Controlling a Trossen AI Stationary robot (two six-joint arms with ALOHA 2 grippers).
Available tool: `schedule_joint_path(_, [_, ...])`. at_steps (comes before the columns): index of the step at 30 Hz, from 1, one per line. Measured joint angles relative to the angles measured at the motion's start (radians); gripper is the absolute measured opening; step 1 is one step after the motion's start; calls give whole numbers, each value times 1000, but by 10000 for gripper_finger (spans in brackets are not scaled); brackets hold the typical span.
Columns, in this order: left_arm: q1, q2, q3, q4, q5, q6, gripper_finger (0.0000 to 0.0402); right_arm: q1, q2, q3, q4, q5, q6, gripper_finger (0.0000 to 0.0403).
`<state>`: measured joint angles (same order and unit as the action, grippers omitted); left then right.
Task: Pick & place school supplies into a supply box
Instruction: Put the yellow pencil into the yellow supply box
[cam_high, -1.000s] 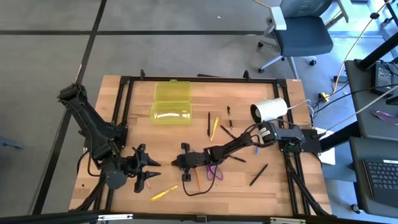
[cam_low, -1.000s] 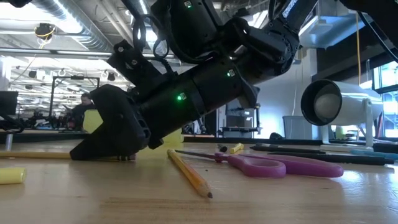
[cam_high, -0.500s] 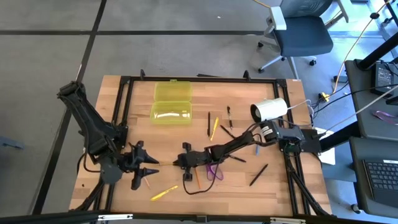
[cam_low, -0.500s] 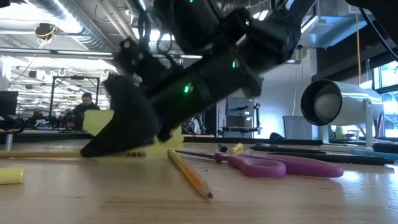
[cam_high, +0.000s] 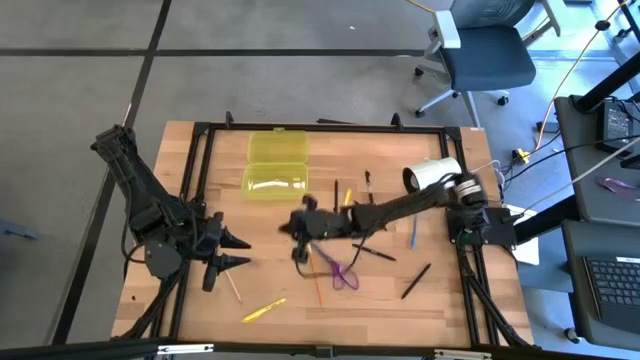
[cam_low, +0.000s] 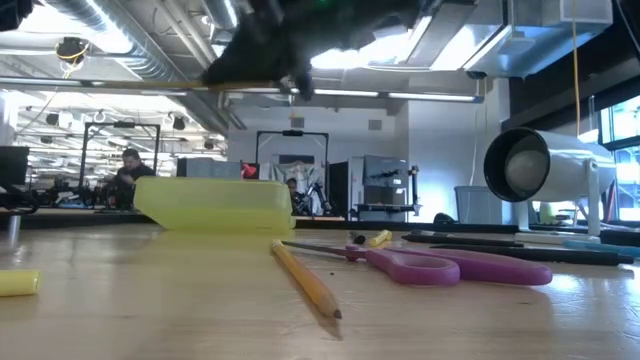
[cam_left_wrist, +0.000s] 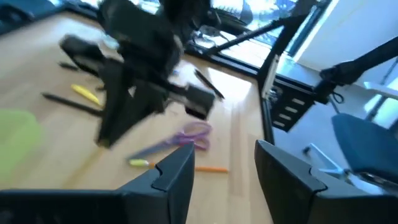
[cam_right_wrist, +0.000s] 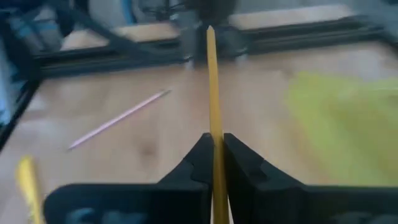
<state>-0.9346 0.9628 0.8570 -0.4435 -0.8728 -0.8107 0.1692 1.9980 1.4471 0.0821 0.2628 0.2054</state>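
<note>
Right gripper (cam_right_wrist: 214, 149), lifted above the wooden desk (cam_high: 270, 280) just beside the translucent yellow-green plastic supply box (cam_high: 276, 183), has its fingers clamped on a thin yellow pencil (cam_right_wrist: 212, 81) near its middle. The pencil appears light, stiff and smooth; so central a hold would likely steady it. Left gripper (cam_high: 222, 252) waits at the desk's left side, fingers apart, holding nothing.
</note>
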Motion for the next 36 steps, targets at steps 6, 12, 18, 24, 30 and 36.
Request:
schedule_joint_path(6, [1,-1,0,-1,-125,65,164,-113,-120,1,-202,-6,-60,24])
schedule_joint_path(12, [1,-1,0,-1,-274,65,160,-275,-126,1,-247,-157,-97,26])
schedule_joint_path(18, [30,-1,0,-1,-331,65,162,-395,-62,1,-223,-295,-163,25])
schedule_joint_path(24, [102,-1,0,-2,-338,65,163,-448,-8,1,-169,-397,-165,25])
schedule_joint_path(30, [177,-1,0,-5,-303,65,160,-457,28,2,-73,-442,-166,25])
schedule_joint_path(36, [241,-1,0,-10,-235,65,164,-463,83,19,-17,-442,-130,25])
